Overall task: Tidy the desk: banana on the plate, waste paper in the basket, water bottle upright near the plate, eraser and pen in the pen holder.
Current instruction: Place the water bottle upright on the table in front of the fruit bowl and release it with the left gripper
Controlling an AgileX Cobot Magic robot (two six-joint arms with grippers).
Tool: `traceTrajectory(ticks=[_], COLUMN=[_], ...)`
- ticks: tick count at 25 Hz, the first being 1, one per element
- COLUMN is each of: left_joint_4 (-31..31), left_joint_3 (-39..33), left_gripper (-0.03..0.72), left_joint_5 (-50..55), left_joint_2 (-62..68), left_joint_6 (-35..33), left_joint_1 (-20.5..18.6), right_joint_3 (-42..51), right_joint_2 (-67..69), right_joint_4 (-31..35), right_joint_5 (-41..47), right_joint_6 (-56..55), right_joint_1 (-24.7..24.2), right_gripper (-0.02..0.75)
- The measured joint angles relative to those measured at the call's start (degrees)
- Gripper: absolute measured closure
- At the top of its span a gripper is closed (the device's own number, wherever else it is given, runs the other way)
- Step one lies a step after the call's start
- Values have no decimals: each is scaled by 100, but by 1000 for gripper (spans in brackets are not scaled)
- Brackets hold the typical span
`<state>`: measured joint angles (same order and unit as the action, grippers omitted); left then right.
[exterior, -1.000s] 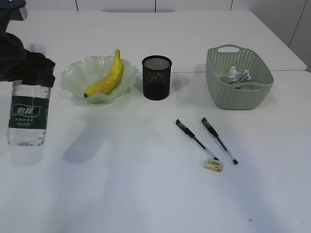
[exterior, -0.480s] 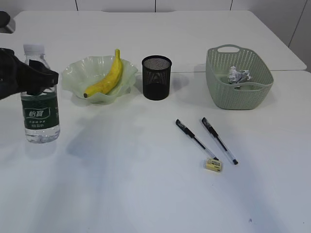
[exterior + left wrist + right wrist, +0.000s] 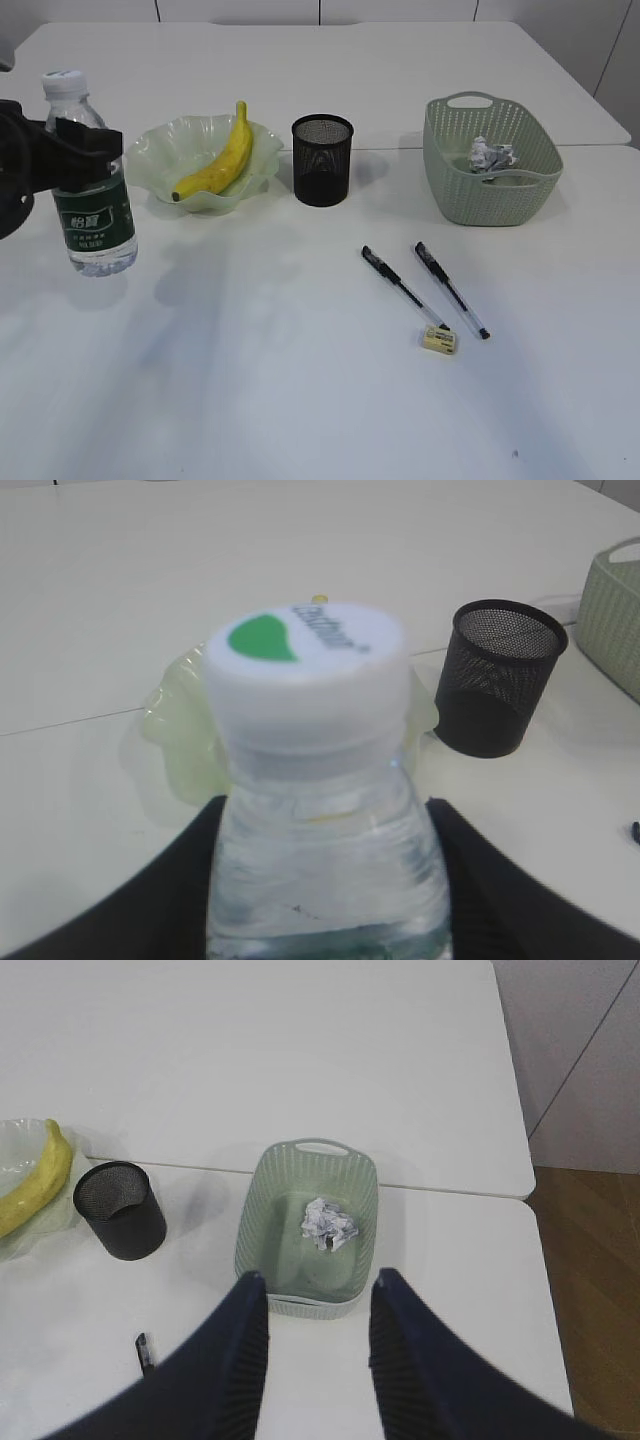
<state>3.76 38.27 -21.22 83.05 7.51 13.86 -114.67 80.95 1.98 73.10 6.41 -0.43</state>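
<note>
The water bottle (image 3: 92,180) is held upright just off the table, a little tilted, left of the plate (image 3: 160,150), and the left gripper (image 3: 70,150) is squeezing it below the cap. The banana (image 3: 222,160) is lying on the plate. The right gripper (image 3: 312,1345) is hanging spread apart, holding nothing, above the basket (image 3: 260,1210).

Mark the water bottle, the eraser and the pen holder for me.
water bottle (image 3: 96,215): exterior view, on its green label.
eraser (image 3: 440,340): exterior view, on its top face.
pen holder (image 3: 322,172): exterior view, on its mesh wall.
</note>
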Motion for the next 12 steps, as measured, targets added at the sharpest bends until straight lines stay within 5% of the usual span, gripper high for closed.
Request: traceTrajectory(ticks=[12], left_joint_4=[-134], left_joint_3=[0], left_gripper=[315], left_joint_5=[0], left_joint_2=[0], left_joint_6=[0], left_joint_1=[0], right_joint_3=[0], right_joint_2=[0], right_joint_4=[11], right_joint_5=[0], right_joint_6=[0], right_joint_1=[0], right_gripper=[477])
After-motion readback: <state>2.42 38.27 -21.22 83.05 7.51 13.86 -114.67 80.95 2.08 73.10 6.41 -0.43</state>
